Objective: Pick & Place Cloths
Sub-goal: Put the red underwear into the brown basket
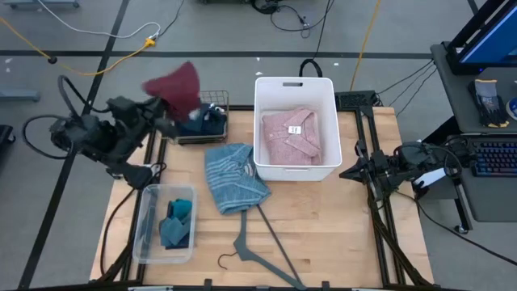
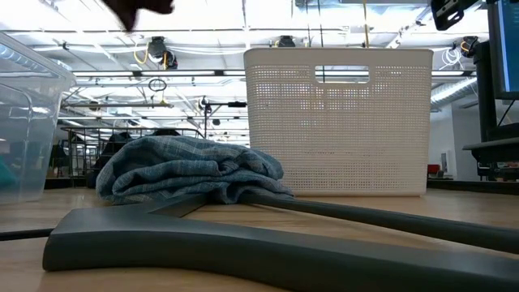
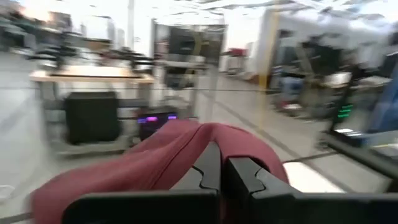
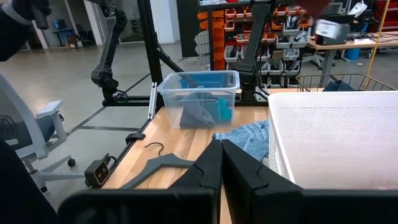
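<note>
Two claws, both pressed together: left claw [image 3: 221, 177] pinching the maroon garment [image 1: 178, 87], held aloft over the far-left edge of the counter [image 1: 339, 218], just beside the wire basket [image 1: 212, 121] with the navy top [image 1: 206, 121] bundled inside; right claw [image 4: 221, 165] shut on nothing, parked over the counter's right part. Soft, light and limp by the look of it, that maroon cloth, draping in loose folds over the fingers, likely to swing and slide, so best pinched through a bunched fold rather than a single edge. Farther out, pink collared shirt [image 1: 292, 136] folded flat in the white perforated bin [image 1: 295, 85]; light-blue striped shirt [image 1: 234, 176] crumpled on the bare wood, touching the bin's near-left corner and lying over one end of the stiff grey hanger [image 1: 262, 246]. Small teal and blue pieces [image 1: 176, 222] heaped in the clear plastic tub [image 1: 145, 234] at the near left.
</note>
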You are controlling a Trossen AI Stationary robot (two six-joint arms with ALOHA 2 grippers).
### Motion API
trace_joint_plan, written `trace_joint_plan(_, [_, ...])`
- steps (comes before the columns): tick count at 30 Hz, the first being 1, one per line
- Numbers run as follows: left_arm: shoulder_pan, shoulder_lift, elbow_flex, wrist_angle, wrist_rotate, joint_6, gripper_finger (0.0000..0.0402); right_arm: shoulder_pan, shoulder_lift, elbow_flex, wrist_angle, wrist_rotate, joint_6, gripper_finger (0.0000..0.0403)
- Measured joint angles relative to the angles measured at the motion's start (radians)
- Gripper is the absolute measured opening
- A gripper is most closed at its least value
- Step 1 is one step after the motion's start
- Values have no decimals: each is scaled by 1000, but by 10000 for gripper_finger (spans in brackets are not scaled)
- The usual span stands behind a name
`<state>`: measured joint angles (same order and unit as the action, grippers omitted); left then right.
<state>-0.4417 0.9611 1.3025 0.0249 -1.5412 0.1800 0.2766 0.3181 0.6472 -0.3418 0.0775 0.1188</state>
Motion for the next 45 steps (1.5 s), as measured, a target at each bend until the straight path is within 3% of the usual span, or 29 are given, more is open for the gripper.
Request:
trace_joint_plan(10, [199,5,0,4,-3,110,0,0,0,0,0,0,0,0])
trace_joint_plan(16, [304,72,0,3,22,190,0,0,0,0,0,0,0,0])
trace_joint_plan(26, [554,276,0,-38,41,546,0,0,0,0,0,4,0,0])
trace_joint_plan(28, [615,289,0,-98,104,527,0,0,0,0,0,4,0,0])
trace_joint_plan(39, [942,290,-1,-565,511,96,0,0,0,0,0,5,0,0])
trace_joint_plan(45, [1061,311,-1,-646,603,34,0,0,0,0,0,5,0,0])
